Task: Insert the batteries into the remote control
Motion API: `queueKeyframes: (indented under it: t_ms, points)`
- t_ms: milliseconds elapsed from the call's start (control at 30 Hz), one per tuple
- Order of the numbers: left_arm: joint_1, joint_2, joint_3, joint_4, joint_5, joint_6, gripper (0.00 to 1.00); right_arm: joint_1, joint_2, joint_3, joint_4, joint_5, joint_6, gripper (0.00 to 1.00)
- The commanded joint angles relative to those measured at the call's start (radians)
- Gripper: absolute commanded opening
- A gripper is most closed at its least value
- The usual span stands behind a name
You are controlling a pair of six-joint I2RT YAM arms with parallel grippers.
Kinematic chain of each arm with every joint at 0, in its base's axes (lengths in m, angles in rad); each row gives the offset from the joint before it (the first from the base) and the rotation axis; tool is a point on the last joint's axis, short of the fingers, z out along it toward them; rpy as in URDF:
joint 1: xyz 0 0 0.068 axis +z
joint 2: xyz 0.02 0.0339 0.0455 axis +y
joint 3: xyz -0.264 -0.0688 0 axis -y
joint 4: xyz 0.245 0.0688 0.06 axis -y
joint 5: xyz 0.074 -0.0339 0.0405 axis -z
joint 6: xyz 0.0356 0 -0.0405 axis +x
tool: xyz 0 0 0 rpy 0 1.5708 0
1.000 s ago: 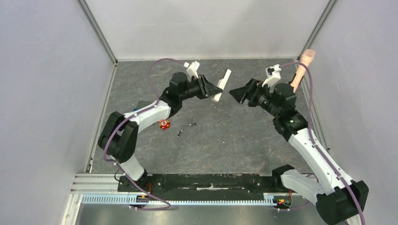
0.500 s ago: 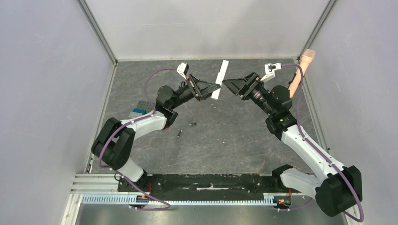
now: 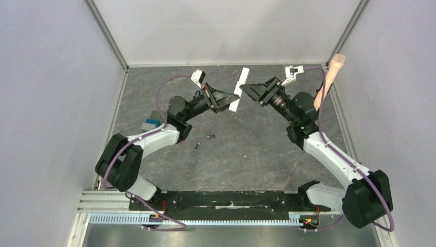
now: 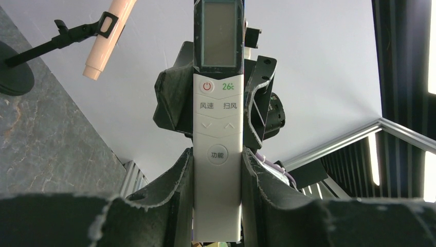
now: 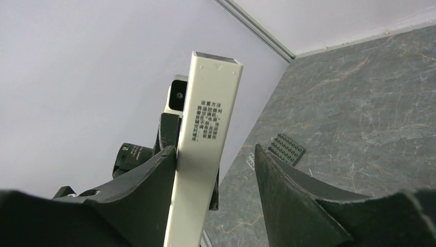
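Observation:
The white remote control (image 3: 239, 88) hangs in the air over the back of the table, tilted, with my left gripper (image 3: 234, 99) shut on its lower end. In the left wrist view its button face (image 4: 217, 128) stands upright between my left gripper's (image 4: 217, 157) fingers. My right gripper (image 3: 243, 88) reaches around the remote's back (image 5: 205, 139) from the other side. My right gripper (image 5: 215, 149) is open: one finger touches the remote's edge, the other stands a gap away. Two small dark batteries (image 3: 210, 137) (image 3: 197, 146) lie on the table below.
A pink microphone (image 3: 329, 77) on a black stand rises at the back right, close behind my right arm. A grey studded plate (image 3: 151, 121) with blue bricks lies left of my left arm. White walls enclose the table on three sides.
Both arms have risen, carrying the remote up. My right gripper has come around the remote and its jaws have narrowed.

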Motion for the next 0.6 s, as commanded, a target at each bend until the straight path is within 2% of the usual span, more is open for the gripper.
queueKeyframes:
  t_ms: [0, 100, 233, 333, 433, 567]
  points:
    - [-0.012, -0.053, 0.000, 0.037, 0.047, 0.025, 0.02, 0.012, 0.011, 0.040, 0.082, -0.019, -0.025, 0.60]
    - [-0.013, -0.053, 0.005, 0.027, 0.056, 0.034, 0.02, 0.017, 0.028, 0.052, 0.089, -0.021, -0.032, 0.57]
    - [-0.019, -0.054, 0.007, -0.004, 0.074, 0.058, 0.03, 0.020, 0.053, 0.075, 0.088, -0.033, -0.049, 0.42]
    - [-0.024, -0.069, 0.016, -0.036, 0.124, 0.138, 0.17, 0.022, 0.065, 0.100, 0.058, -0.052, -0.087, 0.27]
    - [-0.024, -0.125, 0.050, -0.261, 0.169, 0.355, 0.32, 0.023, 0.061, 0.153, -0.061, -0.081, -0.203, 0.16]
    - [-0.024, -0.201, 0.168, -0.757, 0.179, 0.793, 0.40, 0.024, 0.057, 0.266, -0.310, -0.127, -0.446, 0.10]
